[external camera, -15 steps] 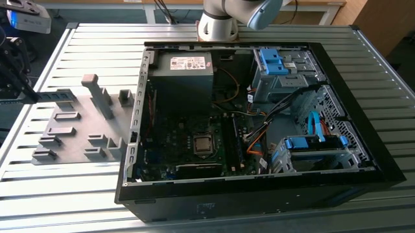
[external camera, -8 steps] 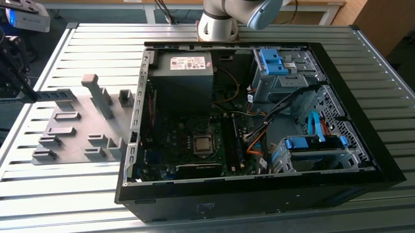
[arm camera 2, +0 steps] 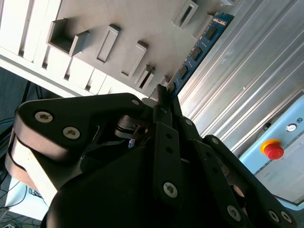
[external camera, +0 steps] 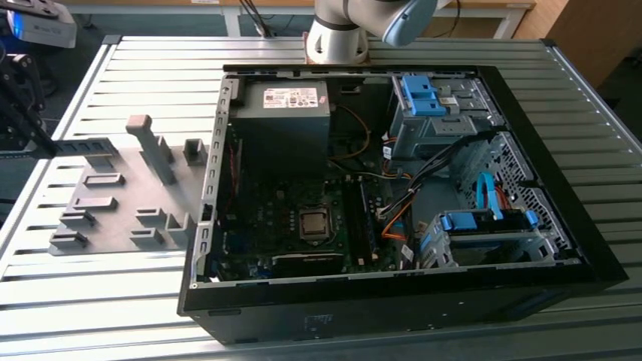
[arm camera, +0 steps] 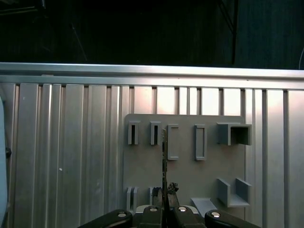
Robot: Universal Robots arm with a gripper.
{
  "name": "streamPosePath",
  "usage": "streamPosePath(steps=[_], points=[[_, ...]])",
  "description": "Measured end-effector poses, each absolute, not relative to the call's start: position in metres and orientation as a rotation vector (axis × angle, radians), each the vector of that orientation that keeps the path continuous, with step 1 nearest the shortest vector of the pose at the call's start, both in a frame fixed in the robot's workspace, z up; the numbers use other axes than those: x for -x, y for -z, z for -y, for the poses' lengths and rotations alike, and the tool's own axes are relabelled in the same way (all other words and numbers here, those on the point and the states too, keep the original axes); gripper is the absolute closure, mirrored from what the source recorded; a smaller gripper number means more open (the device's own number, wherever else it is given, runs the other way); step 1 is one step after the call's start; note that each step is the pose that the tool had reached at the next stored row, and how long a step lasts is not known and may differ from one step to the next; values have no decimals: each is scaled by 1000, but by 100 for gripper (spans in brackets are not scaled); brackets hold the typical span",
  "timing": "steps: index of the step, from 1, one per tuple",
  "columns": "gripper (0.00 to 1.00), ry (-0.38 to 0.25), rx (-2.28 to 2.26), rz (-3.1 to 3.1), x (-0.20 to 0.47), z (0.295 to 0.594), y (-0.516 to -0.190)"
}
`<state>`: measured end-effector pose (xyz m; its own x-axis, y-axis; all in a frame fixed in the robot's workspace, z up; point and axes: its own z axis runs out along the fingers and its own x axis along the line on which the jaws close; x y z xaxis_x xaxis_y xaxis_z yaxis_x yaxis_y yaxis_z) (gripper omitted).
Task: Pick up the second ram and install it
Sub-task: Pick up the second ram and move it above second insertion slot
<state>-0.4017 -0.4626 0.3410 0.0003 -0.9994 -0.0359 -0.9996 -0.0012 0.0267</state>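
The second ram (arm camera 2: 199, 50) is a thin blue-green board with dark chips. It sticks out from between my gripper's (arm camera 2: 166, 92) fingertips, which are shut on one end of it. In the first wrist view the ram (arm camera: 164, 156) appears edge-on as a narrow strip rising from the gripper (arm camera: 165, 197). It hangs above the grey fixture plate (arm camera: 190, 171) without touching it. In the exterior view the fixture plate (external camera: 120, 218) lies on the table to the left of the open computer case (external camera: 401, 188), whose motherboard (external camera: 301, 218) is exposed.
Raised grey blocks and slots (external camera: 150, 147) stand on the fixture plate. The slatted metal table (arm camera: 71, 142) ends at a rail (arm camera: 152, 71) beyond the plate. A box with a red stop button (arm camera 2: 273, 149) lies off to one side. Drive cages (external camera: 492, 233) and cables crowd the case's right half.
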Motion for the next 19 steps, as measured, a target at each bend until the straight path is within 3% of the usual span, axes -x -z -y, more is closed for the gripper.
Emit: streamPosePath(steps=[19], points=[[86, -70, 2217, -2216, 402, 463, -347]])
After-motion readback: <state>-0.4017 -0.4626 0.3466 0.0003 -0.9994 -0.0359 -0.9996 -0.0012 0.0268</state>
